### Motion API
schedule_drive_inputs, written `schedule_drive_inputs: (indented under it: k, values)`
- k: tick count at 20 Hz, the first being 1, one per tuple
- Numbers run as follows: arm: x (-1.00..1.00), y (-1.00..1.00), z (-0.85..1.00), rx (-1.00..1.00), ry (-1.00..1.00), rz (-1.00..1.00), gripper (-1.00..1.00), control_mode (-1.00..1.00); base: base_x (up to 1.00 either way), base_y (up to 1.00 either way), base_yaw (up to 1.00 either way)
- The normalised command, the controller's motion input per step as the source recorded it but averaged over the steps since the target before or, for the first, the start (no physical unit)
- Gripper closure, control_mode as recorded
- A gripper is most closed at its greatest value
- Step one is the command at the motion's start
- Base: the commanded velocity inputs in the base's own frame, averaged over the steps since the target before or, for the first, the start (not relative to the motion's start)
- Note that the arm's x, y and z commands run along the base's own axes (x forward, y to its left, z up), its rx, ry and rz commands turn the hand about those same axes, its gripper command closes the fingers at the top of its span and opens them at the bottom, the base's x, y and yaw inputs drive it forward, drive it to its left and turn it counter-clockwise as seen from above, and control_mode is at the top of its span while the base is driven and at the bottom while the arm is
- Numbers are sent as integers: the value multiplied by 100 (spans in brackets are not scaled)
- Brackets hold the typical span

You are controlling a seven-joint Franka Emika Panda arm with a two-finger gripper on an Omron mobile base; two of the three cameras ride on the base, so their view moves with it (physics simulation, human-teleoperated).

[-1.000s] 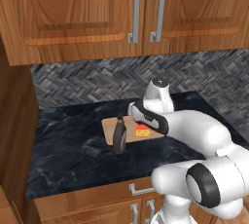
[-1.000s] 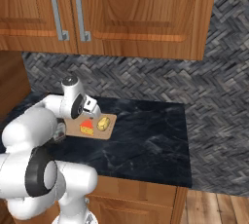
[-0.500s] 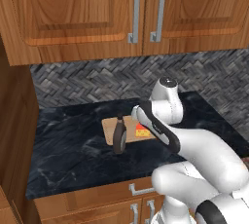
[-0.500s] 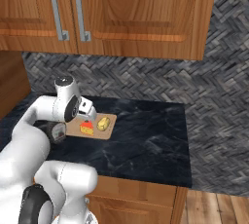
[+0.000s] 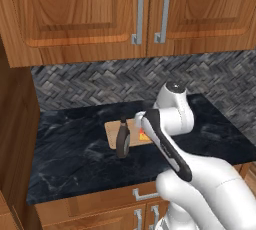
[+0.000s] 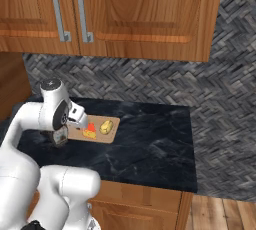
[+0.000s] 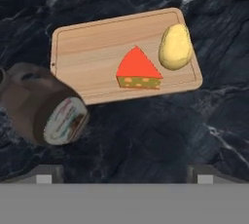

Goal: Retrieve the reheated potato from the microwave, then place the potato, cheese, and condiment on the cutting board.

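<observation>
The light tan cutting board (image 7: 102, 47) lies on the black counter. On it are the red-topped cheese (image 7: 138, 69) wedge and, right beside it, the pale yellow potato (image 7: 175, 46). The dark brown condiment (image 7: 46, 111) bottle stands upright at the board's corner and hides that corner; whether its base rests on the wood I cannot tell. My gripper (image 7: 125, 174) hovers above the counter just off the board's long edge, open, with nothing between its fingertips (image 7: 46, 175). From the right base view the potato (image 6: 105, 126) and cheese (image 6: 90, 132) sit side by side. The microwave is out of view.
Wooden wall cabinets (image 5: 145, 9) with metal handles hang above a herringbone backsplash (image 6: 150, 84). A tall wooden panel (image 5: 12, 139) closes the counter's left end. The black counter (image 6: 150, 144) runs on to the right of the board.
The arm has swung its elbow and lifted slightly over the board. Potato, cheese and bottle stay where they were. The gripper stays open.
</observation>
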Motion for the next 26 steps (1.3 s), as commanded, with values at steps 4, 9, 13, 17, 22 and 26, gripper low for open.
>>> schedule_drive_inputs:
  k: [4,9,13,17,22,26]
  values:
    - [-28,34,11,4,4,-15,-100,-100,0,0,0]
    - [-15,38,11,3,2,-3,-100,-100,0,0,0]
    - [-11,39,20,0,2,8,-100,-100,0,0,0]
    - [-23,46,16,-2,-3,4,-100,-100,0,0,0]
    - [-17,41,2,-6,-15,-17,-100,-100,0,0,0]
    - [0,19,0,-10,-19,-14,-100,-100,0,0,0]
